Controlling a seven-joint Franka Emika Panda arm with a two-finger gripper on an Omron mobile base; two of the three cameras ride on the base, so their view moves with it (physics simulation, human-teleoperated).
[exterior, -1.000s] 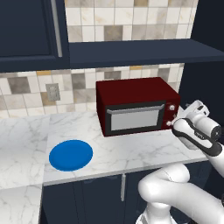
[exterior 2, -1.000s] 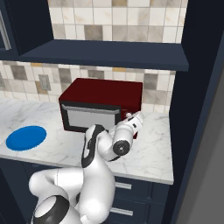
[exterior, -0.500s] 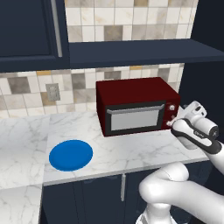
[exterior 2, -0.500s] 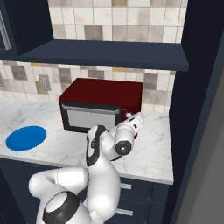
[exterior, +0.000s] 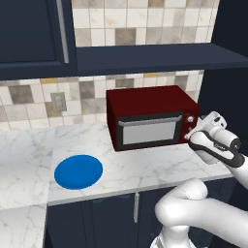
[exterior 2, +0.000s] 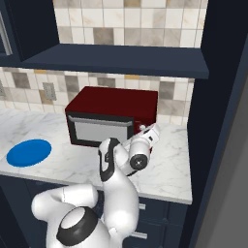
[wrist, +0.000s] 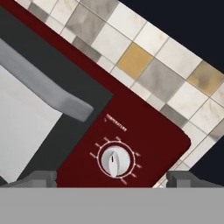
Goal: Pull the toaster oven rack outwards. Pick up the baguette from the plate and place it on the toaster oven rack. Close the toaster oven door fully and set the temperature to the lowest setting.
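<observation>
Counter (exterior: 145, 169): white marble with grey veins, flat, over dark blue cabinets; tiled wall behind in beige, grey and tan squares.
Oven (exterior: 151, 117): dark red box with smooth sides, standing on the counter against the tiles, right of the plate.
Door (exterior: 149, 131): shut flat against the oven front; black frame around a pale grey pane.
Handle (wrist: 41, 83): slim grey bar along the door's top edge, seen slanted in the hand view.
Plate (exterior: 78, 171): flat round bright blue disc on the counter, left of the oven and apart from it; nothing lies on it.
Knob (wrist: 114, 161): small, pale, round, ringed by tick marks, on the red right panel under small white lettering.
Gripper (wrist: 112, 177): jaws wide apart, holding nothing; close in front of the oven's right panel, the knob between the two dark tips.
</observation>
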